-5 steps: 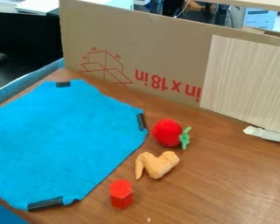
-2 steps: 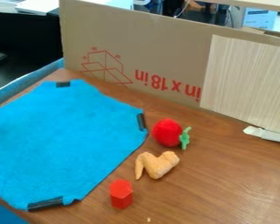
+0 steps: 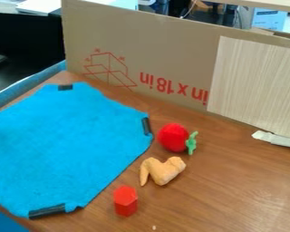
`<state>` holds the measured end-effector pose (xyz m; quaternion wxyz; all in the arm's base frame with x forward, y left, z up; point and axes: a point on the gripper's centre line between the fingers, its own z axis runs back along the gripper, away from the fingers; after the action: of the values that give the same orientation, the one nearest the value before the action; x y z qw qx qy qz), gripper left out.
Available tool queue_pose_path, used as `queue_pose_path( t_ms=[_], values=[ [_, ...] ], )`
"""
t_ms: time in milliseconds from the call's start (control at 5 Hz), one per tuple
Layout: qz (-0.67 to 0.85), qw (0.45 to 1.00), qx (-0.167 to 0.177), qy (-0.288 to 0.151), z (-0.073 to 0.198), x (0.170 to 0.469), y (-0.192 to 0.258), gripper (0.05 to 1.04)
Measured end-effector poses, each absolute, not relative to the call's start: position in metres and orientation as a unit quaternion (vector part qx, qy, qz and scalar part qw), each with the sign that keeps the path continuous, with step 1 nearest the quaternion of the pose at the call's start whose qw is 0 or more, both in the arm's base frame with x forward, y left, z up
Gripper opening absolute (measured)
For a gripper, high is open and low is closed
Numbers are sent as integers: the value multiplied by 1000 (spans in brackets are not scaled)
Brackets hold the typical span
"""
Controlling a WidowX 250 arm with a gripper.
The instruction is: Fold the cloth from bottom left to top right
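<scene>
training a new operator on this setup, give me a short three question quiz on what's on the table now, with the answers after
1. True or false: the cloth lies spread out, not folded in half.

2. Which thing lies between the red fruit and the red block?
a) white strip
b) chicken wing
c) cardboard

3. Fill in the colour: the stem of the red fruit is ____.

Key: 1 true; 2 b; 3 green
</scene>
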<state>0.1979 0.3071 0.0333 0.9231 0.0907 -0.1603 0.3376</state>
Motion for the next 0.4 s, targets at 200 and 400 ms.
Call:
queue_pose_path(
  t_ms=[200, 400],
  values=[
    [347, 919, 96, -163, 25, 194, 306, 999],
    [360, 914, 99, -161, 6, 195, 308, 999]
  ],
)
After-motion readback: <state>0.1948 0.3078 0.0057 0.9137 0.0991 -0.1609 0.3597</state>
